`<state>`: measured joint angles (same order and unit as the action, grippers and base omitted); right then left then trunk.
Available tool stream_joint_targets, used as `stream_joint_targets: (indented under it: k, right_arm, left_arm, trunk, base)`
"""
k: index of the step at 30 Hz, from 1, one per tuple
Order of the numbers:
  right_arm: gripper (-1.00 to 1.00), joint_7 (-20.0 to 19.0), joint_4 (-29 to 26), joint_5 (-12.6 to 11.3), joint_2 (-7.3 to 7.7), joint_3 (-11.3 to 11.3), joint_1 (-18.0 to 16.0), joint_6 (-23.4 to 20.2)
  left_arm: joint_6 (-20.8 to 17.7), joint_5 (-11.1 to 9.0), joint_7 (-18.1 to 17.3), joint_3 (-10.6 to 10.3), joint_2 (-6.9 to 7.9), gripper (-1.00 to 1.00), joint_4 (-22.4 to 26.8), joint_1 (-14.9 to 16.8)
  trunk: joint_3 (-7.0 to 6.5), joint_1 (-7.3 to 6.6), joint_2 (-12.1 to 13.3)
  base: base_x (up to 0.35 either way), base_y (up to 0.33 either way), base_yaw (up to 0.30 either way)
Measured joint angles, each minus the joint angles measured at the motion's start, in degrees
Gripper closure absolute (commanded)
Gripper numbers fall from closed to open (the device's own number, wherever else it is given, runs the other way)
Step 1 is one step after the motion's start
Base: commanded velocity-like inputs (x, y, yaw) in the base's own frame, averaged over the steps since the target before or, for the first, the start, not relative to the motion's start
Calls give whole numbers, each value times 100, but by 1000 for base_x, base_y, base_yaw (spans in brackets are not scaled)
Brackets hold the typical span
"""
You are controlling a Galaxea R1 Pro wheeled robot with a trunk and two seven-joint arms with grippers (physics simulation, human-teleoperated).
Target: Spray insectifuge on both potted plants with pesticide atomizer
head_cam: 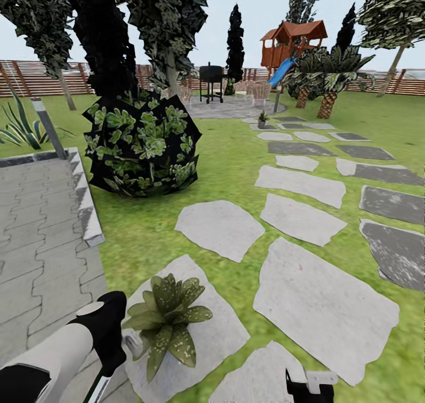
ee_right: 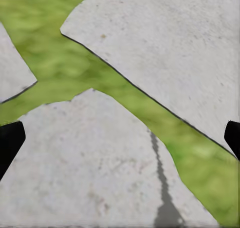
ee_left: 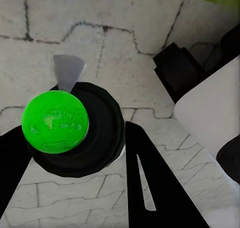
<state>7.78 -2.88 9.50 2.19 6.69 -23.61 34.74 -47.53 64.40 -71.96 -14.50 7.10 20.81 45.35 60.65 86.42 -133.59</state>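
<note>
Near left: the left gripper [ee_left: 75, 158] is closed around the pesticide atomizer [ee_left: 75, 130], a dark rounded body with a glossy green cap and pale nozzle, held over grey interlocking paving [head_cam: 41, 238]. Beside it, a potted plant [head_cam: 168, 314], a rosette of pointed leaves, carries whitish insectifuge [head_cam: 183, 347] specks. Near right, the right gripper [ee_right: 120, 138] hangs wide open and empty over flat stepping stones [head_cam: 321, 308]. Judged: one plant partly covered; a small distant plant [head_cam: 262, 120] may be the second.
</note>
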Motion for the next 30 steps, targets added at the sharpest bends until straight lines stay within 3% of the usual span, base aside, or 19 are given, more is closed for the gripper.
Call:
stream_joint_targets:
  k: [11,16,22,30]
  right_arm:
    - [-100,-1,-2,0,1,3,0,0]
    - [-100,-1,1,0,1,9,0,0]
    - [-100,-3,-1,0,2,6,2,-2]
    - [-100,1,0,0,2,5,1,0]
  left_arm:
    - [1,-16,-2,0,9,100,-2,-2]
    - [2,-17,-2,0,2,100,6,0]
    - [1,-11,-4,0,-1,100,5,2]
    - [-5,-8,-19,19,4,100,82,1]
  trunk:
    - [0,-1,0]
    - [0,2,0]
    - [0,2,0]
    - [0,-1,0]
  base:
    - [-8,-3,-116]
    - [-246,4,-21]
    - [-270,193,-248]
    - [-14,52,-218]
